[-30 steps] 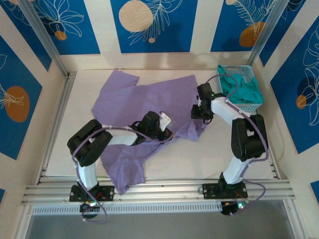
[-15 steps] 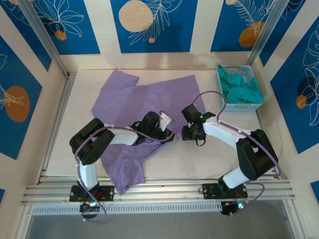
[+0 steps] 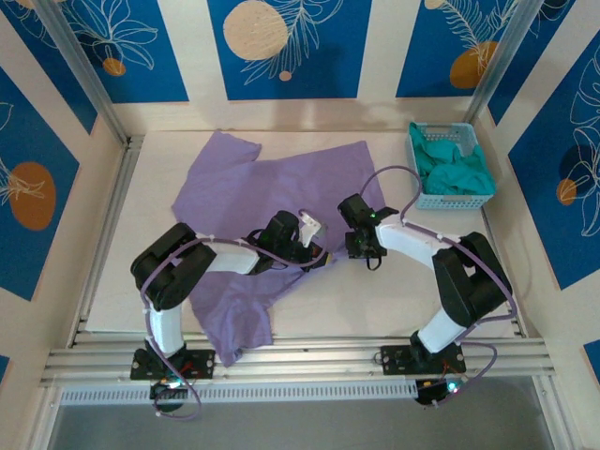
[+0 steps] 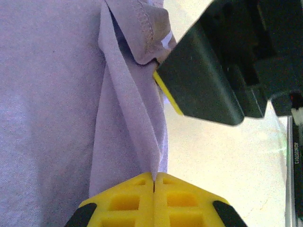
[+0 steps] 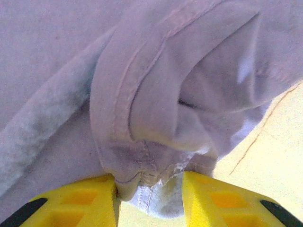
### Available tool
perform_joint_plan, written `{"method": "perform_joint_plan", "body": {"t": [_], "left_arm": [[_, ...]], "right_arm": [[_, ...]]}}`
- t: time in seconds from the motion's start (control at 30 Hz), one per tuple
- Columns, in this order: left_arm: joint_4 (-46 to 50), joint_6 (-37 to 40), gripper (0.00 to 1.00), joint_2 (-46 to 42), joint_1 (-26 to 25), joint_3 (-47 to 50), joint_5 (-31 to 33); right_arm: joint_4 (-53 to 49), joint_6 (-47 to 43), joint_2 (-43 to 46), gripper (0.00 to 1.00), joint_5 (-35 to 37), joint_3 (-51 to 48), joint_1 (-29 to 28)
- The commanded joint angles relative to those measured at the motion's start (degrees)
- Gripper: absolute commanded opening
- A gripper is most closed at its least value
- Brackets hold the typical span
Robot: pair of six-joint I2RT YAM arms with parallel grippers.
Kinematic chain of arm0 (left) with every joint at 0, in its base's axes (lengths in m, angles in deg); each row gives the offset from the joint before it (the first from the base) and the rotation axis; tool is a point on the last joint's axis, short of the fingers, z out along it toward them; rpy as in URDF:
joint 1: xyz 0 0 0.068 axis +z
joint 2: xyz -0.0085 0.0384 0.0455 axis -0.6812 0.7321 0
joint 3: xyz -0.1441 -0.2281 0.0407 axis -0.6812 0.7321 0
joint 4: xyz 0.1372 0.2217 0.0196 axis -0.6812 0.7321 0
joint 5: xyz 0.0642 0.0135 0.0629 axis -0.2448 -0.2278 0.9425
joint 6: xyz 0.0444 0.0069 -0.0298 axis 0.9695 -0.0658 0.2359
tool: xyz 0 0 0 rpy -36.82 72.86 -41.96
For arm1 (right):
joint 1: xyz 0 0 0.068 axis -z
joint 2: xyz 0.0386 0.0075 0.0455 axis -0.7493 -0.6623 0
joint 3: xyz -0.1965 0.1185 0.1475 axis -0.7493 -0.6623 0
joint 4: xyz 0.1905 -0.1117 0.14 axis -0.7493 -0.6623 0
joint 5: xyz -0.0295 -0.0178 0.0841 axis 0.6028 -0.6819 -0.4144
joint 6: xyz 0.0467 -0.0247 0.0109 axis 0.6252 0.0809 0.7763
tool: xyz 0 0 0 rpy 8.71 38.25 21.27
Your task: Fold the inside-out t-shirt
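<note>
Teal garment (image 3: 456, 174) in a pale-blue basket (image 3: 457, 200), right of the lavender t-shirt (image 3: 272, 192).

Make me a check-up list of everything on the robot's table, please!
Surface: pale table, no spills seen.
Job's things: lavender t-shirt lying rumpled, not yet folded.
Clutter: blue basket at the far right, holding a teal garment.
Grippers: left gripper shut on a t-shirt fold; right gripper has a finger either side of a bunched hem, clamp uncertain.
Cables: purple cable loops above the right arm.
Surroundings: blue leaf-patterned wall panels.
</note>
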Motion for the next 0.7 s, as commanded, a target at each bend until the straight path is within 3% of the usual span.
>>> {"method": "perform_joint_plan", "body": {"t": [0.0,0.23,0.67], "left_arm": [[-1.29,-0.27,0.00,0.68,0.64,0.80,-1.95],[-1.51,-0.40,0.00,1.04,0.56,0.84,-2.11],[-0.95,-0.25,0.00,1.92,0.70,0.40,-2.03]], "right_arm": [[-0.84,0.15,2.46,0.39,0.98,1.14,1.76],[0.18,-0.47,1.83,0.32,-0.66,1.35,3.16],[1.54,-3.17,2.15,0.06,-3.68,2.12,5.80]]}}
